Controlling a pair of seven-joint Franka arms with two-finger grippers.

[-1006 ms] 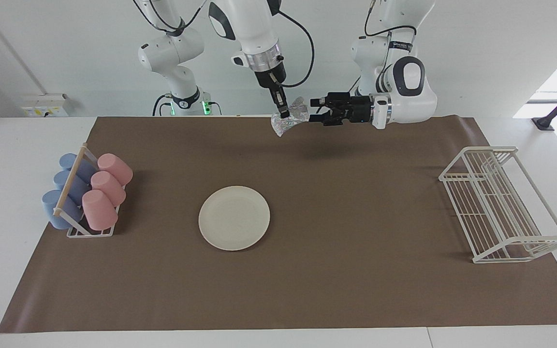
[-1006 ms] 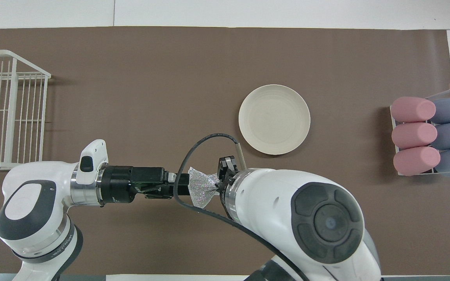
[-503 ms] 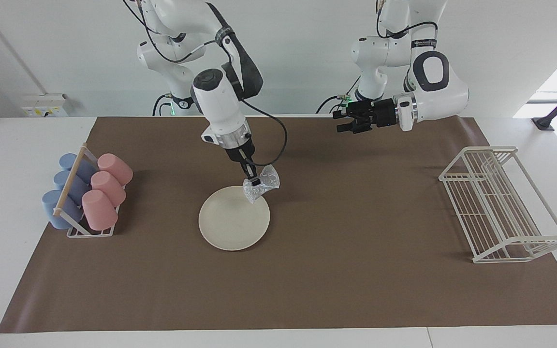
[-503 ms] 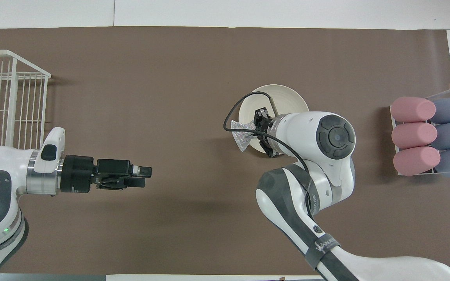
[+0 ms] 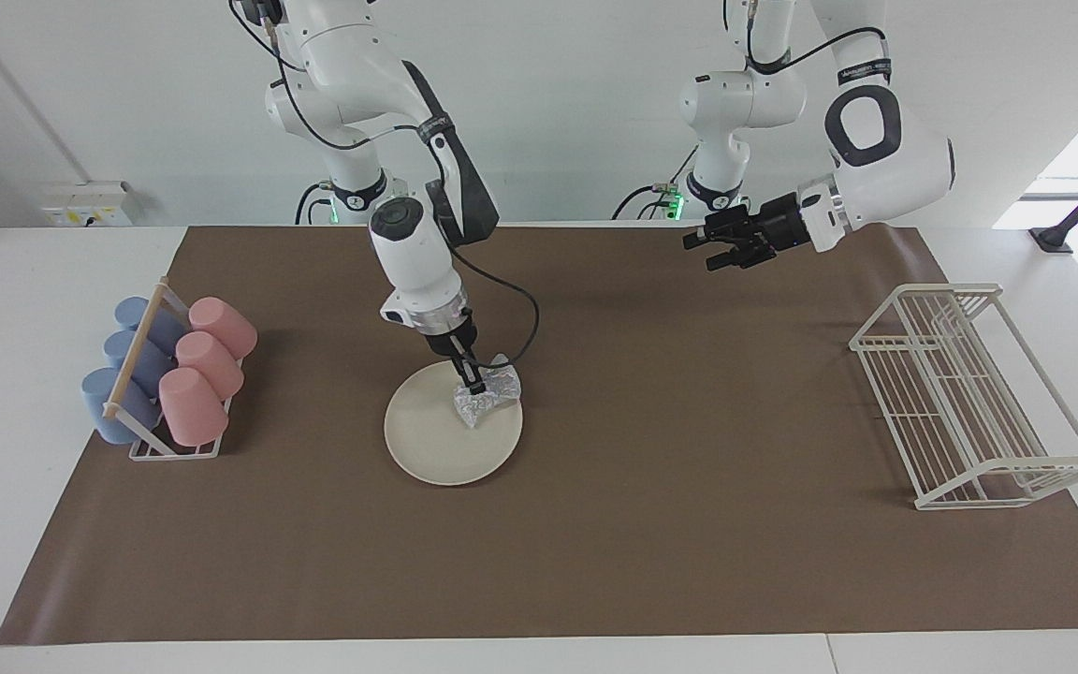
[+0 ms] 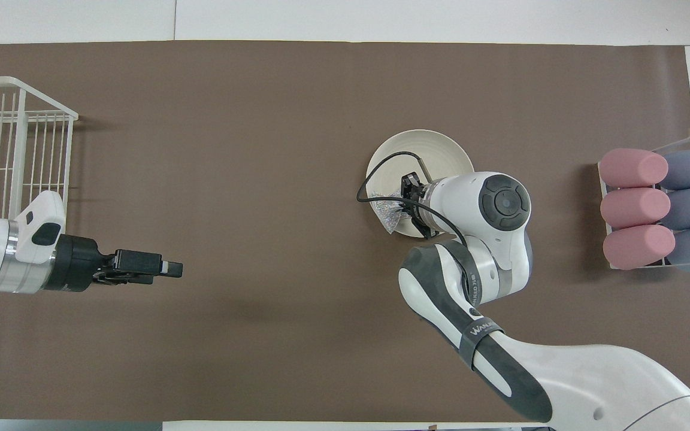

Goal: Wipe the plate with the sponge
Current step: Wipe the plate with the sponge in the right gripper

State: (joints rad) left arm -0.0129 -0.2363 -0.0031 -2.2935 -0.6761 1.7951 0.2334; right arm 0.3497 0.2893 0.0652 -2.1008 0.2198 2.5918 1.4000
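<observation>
The cream-white plate (image 5: 434, 442) lies on the brown mat, toward the right arm's end of its middle; it also shows in the overhead view (image 6: 436, 157). My right gripper (image 5: 476, 387) is shut on the silvery speckled sponge (image 5: 488, 397) and presses it down on the plate's rim area, on the part nearer to the robots and toward the left arm's end. In the overhead view the sponge (image 6: 387, 212) sticks out from under the right gripper (image 6: 406, 202). My left gripper (image 5: 703, 253) is open and empty, raised over the mat.
A rack of pink and blue cups (image 5: 169, 374) (image 6: 659, 209) stands at the right arm's end of the mat. A white wire dish rack (image 5: 969, 393) (image 6: 9, 167) stands at the left arm's end. The brown mat (image 5: 689, 524) covers the table.
The right gripper took the sponge from the left gripper near the robots, carried it to the plate and lowered it onto it. The left gripper let go and drew back toward its own end.
</observation>
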